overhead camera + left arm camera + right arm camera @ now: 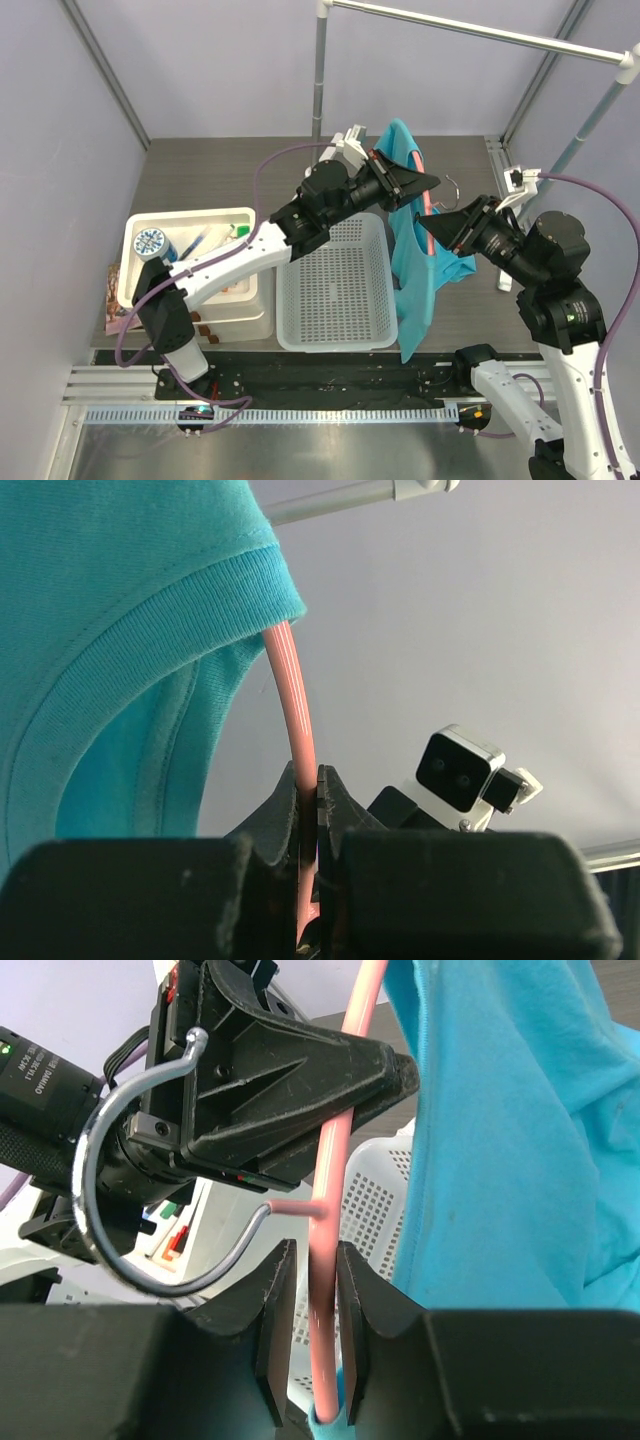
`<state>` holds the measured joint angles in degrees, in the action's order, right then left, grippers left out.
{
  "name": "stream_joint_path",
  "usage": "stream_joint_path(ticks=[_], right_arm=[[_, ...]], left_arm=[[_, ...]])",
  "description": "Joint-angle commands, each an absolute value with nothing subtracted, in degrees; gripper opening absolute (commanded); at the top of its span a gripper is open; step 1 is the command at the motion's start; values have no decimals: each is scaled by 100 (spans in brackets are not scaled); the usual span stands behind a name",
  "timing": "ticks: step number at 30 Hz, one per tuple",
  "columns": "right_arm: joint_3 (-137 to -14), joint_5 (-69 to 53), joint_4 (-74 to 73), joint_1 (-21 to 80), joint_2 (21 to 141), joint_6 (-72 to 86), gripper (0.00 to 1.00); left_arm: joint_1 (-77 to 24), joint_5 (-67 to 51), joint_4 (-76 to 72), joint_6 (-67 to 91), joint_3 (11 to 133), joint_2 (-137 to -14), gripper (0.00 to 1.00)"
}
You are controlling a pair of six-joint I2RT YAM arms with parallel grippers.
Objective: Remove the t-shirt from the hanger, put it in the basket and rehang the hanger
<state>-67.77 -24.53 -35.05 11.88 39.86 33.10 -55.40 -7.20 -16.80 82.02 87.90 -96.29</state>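
Observation:
The turquoise t-shirt (412, 270) hangs from the salmon-pink hanger (430, 205), held in the air above the right edge of the white basket. My left gripper (430, 183) is shut on the hanger's arm (290, 690), just below the shirt's collar (120, 630). My right gripper (425, 228) straddles the hanger (335, 1160) just below its metal hook (100, 1140). Its jaws (315, 1260) are slightly apart, with a thin gap at the left finger. The shirt (510, 1140) hangs to the right of that gripper, and a bit of cloth shows at the hanger's lower end.
A white mesh basket (285, 335) stands at the table's middle. A white bin (135, 235) of small items sits to its left. The silver rack rail (480, 30) runs overhead at the back right, on a post (320, 90).

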Motion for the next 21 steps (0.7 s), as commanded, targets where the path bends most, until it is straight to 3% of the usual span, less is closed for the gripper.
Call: stream_joint_path(ticks=[1, 7, 9, 10, 12, 13, 16, 19, 21], right_arm=[[-6627, -2689, -2743, 1195, 3955, 3603, 29], [-6478, -2655, -2619, 1195, 3973, 3674, 29], [-6434, -2645, -2593, 1187, 3964, 3665, 16], [-6434, -2619, -2593, 1195, 3955, 3665, 1], [-6495, -2558, -2593, 1195, 3929, 3665, 1], [-6539, -2532, -2601, 1195, 3868, 3674, 1], [-6758, -2268, -2829, 1195, 3806, 3630, 1], [-6934, -2241, -3014, 1195, 3788, 3639, 1], [-6996, -2241, -3050, 1187, 3771, 3674, 1]], left_arm=[[-5625, -923, -2425, 8411, 8895, -9615, 0], [-5642, -931, -2557, 8446, 8824, -9545, 0], [-5634, -975, -2610, 8446, 8789, -9536, 0], [-5634, -1010, -2663, 8307, 8772, -9519, 0], [-5634, -1072, -2489, 8000, 8719, -9414, 16], [-5625, -1037, -2244, 7502, 8710, -9335, 36], [-5625, -556, -1180, 6639, 8579, -8878, 52], [-5625, 367, -380, 5662, 8306, -8359, 51], [-5625, 972, -18, 5134, 8192, -8122, 44]])
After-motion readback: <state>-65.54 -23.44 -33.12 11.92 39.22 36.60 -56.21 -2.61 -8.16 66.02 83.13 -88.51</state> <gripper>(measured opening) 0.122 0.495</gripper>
